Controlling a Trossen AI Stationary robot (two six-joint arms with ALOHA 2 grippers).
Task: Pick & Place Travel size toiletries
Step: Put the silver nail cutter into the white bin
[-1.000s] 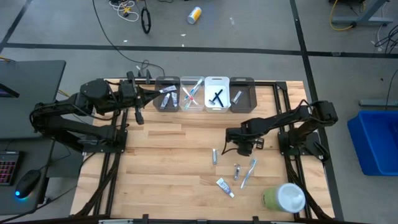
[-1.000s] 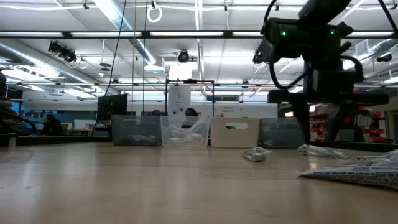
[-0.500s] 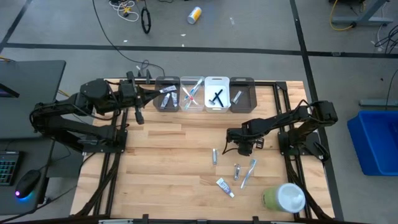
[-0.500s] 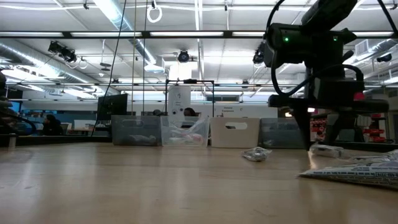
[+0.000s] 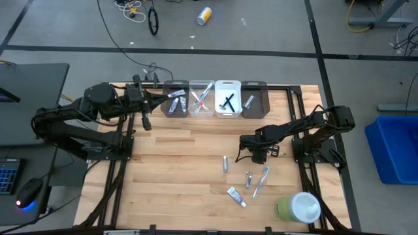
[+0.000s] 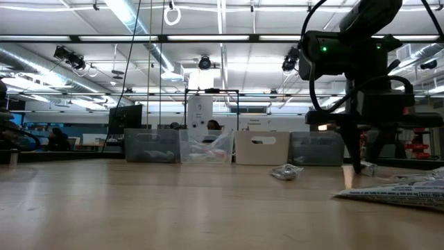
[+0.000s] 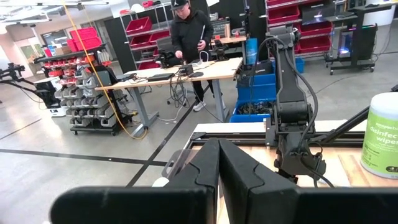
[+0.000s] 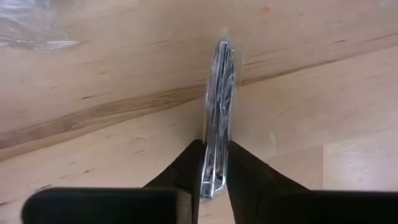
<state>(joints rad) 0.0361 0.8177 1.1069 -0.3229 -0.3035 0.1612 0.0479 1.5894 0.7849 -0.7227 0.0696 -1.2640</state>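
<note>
Pinching a clear-wrapped silver nail clipper between its fingers (image 8: 249, 180), the right gripper (image 8: 214, 177) works over the wooden table (image 5: 176, 170); left gripper (image 7: 217, 165), fingers together, waits beside the bins (image 5: 215, 99).

Pale wood, black metal, clear plastic

The light plank-grained wooden surface (image 5: 176, 163) shows darker streaks; both arms are black, as are the right gripper's fingers (image 8: 249, 177), which flank a silver nail clipper in glinting clear wrap (image 8: 217, 118). Of the four small bins at the far edge, one is white (image 5: 227, 98), one clear, the others smoky grey. The round wipes container (image 5: 298, 207) is lime green with a white lid; a small tube (image 5: 236, 195) is white-blue.
</note>
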